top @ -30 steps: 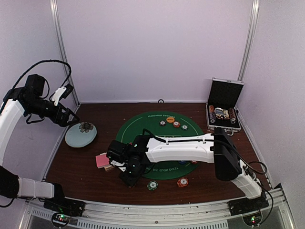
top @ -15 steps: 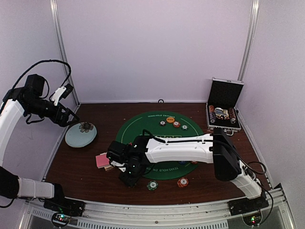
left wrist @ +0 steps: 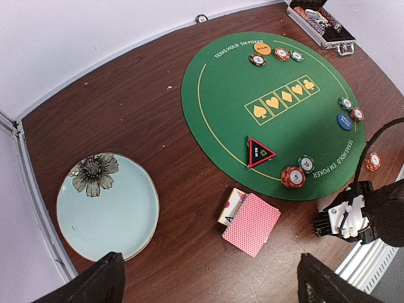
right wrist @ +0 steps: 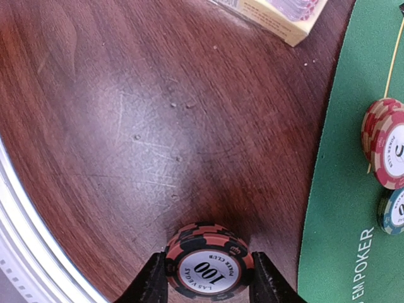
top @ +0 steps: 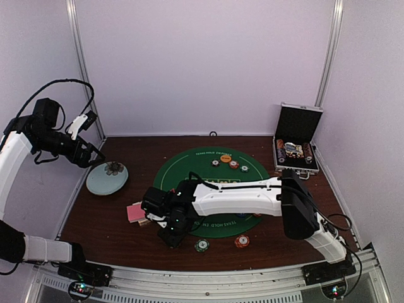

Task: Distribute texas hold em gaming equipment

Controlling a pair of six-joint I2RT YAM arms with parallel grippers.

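Two fingers of right gripper point(right wrist: 205, 281) clamped on small stack of black-and-red striped round poker chips point(right wrist: 205, 260), over brown wooden table point(right wrist: 126, 126); round green felt mat point(right wrist: 353, 189) just beside, to robot's right; left gripper point(top: 95, 158) spread wide, well apart, near pale blue round dish point(top: 101, 183).

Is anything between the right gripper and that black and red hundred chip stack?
Nothing visible. The hundred chip stack sits directly between the right gripper's fingers, one finger against each side.
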